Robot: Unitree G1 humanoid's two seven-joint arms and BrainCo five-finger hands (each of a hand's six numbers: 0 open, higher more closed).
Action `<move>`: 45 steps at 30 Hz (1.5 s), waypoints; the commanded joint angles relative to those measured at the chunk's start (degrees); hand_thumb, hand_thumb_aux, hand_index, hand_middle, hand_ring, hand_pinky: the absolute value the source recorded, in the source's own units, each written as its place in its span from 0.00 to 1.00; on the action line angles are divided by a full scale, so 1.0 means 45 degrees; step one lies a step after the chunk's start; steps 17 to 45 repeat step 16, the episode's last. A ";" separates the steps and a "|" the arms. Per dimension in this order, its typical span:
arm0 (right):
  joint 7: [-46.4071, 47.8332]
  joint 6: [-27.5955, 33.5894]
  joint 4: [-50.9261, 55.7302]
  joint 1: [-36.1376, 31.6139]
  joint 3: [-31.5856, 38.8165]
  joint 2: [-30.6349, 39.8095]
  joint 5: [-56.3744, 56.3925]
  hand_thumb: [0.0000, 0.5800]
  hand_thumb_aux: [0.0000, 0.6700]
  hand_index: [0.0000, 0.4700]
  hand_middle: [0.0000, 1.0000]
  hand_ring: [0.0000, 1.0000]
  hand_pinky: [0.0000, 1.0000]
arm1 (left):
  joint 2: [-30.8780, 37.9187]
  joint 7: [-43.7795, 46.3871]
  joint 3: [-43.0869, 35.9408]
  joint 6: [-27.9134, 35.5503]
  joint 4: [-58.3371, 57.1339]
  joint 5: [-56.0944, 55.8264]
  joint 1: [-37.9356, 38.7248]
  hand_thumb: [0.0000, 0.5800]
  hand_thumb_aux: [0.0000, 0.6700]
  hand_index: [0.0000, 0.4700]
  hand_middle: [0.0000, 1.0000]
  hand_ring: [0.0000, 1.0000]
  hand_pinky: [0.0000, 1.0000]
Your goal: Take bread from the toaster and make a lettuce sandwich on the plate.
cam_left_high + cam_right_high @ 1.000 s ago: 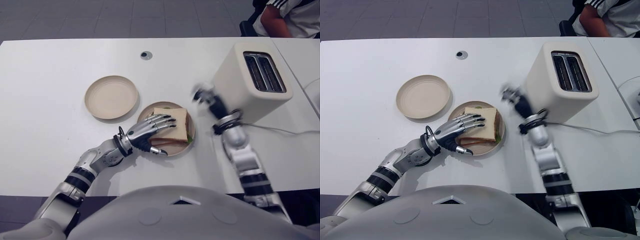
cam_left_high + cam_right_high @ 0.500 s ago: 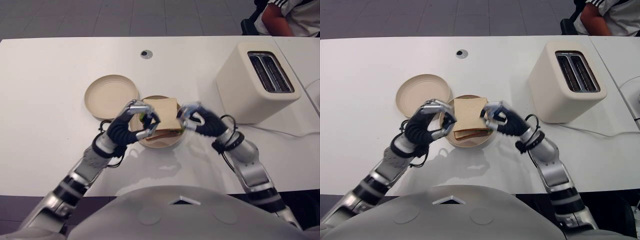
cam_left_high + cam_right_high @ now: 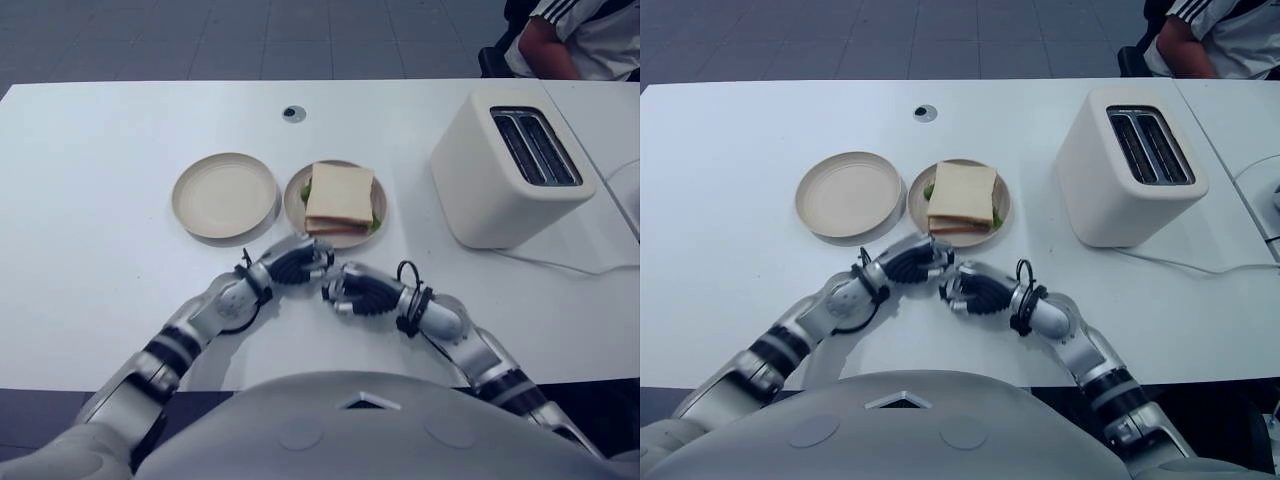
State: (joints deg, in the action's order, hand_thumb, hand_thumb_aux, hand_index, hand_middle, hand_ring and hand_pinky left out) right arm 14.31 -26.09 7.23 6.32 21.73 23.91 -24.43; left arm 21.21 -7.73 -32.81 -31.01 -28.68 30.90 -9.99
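Two round plates lie side by side on the white surface (image 3: 90, 160), their rims almost touching. The left one, a shallow empty beige plate (image 3: 224, 195), is the wider of the pair. The right one, a smaller beige plate (image 3: 293, 210), carries the finished sandwich (image 3: 339, 195). It is made of two square slices of pale bread stacked flat, with green lettuce (image 3: 305, 190) showing at the left edge and again at the right corner. The sandwich sits roughly in the middle of its plate, turned slightly askew.

Well to the right of that plate stands a cream-coloured two-slot toaster (image 3: 480, 190), upright, its two long slots dark and facing up. A thin pale cable (image 3: 570, 263) runs from its base along the surface toward the right edge. Far back, near the middle of the surface, sits a small dark round fitting (image 3: 292, 113).

Both hands are moving fast, low over the surface, in front of the sandwich plate and clear of it. The left hand (image 3: 292, 267) has its fingers curled inward and grips nothing. The right hand (image 3: 360, 292) is just beside it, fingers likewise curled into a loose fist around nothing. The curled fingers of the two hands point at each other and come very close. Whether they touch cannot be told.
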 commanded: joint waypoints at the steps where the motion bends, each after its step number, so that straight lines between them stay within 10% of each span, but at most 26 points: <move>1: -0.1875 0.0919 0.1368 -0.0550 -0.0426 -0.0570 -0.1090 1.00 1.00 1.00 1.00 1.00 1.00 | -0.0378 -0.1445 0.0038 -0.0111 -0.2127 0.0923 -0.0213 1.00 1.00 1.00 1.00 1.00 1.00; 3: -0.2131 0.0650 0.1381 -0.0600 -0.0499 -0.0728 -0.0844 1.00 1.00 1.00 1.00 1.00 1.00 | -0.0467 -0.1879 0.0141 -0.1735 -0.1785 0.0546 0.0091 1.00 1.00 1.00 1.00 1.00 1.00; 5: -0.2164 -0.0158 0.0621 -0.0377 -0.0949 -0.0858 0.0385 0.85 0.61 0.61 1.00 1.00 1.00 | -0.0707 -0.1279 0.0162 -0.4399 -0.0370 -0.1768 0.1105 0.99 0.93 0.93 1.00 1.00 1.00; 6: -0.2236 -0.0673 -0.0067 -0.0220 -0.1383 -0.0959 0.1344 0.00 0.00 0.00 0.47 0.47 0.47 | -0.0756 -0.0877 0.0070 -0.5326 0.0744 -0.3483 0.1721 0.89 0.66 0.66 0.74 0.74 0.74; 7: -0.2380 -0.0894 -0.0761 -0.0067 -0.1906 -0.1146 0.2249 0.00 0.00 0.00 0.00 0.00 0.00 | -0.0798 -0.0628 0.0107 -0.5839 0.1794 -0.5014 0.2218 0.23 0.12 0.12 0.00 0.00 0.00; 8: -0.2623 -0.0955 -0.1373 0.0010 -0.2471 -0.1452 0.3128 0.00 0.00 0.00 0.00 0.00 0.00 | -0.0866 -0.0573 0.0346 -0.6023 0.2585 -0.6255 0.2484 0.00 0.00 0.00 0.00 0.00 0.00; 16: -0.4011 -0.0236 0.0706 -0.0564 -0.4238 -0.2842 0.3995 0.00 0.00 0.00 0.00 0.00 0.00 | -0.3556 -0.0877 0.3426 -0.4501 0.0015 -0.7938 0.2196 0.00 0.00 0.00 0.00 0.00 0.00; 45: -0.4011 -0.0236 0.0706 -0.0564 -0.4238 -0.2842 0.3995 0.00 0.00 0.00 0.00 0.00 0.00 | -0.3556 -0.0877 0.3426 -0.4501 0.0015 -0.7938 0.2196 0.00 0.00 0.00 0.00 0.00 0.00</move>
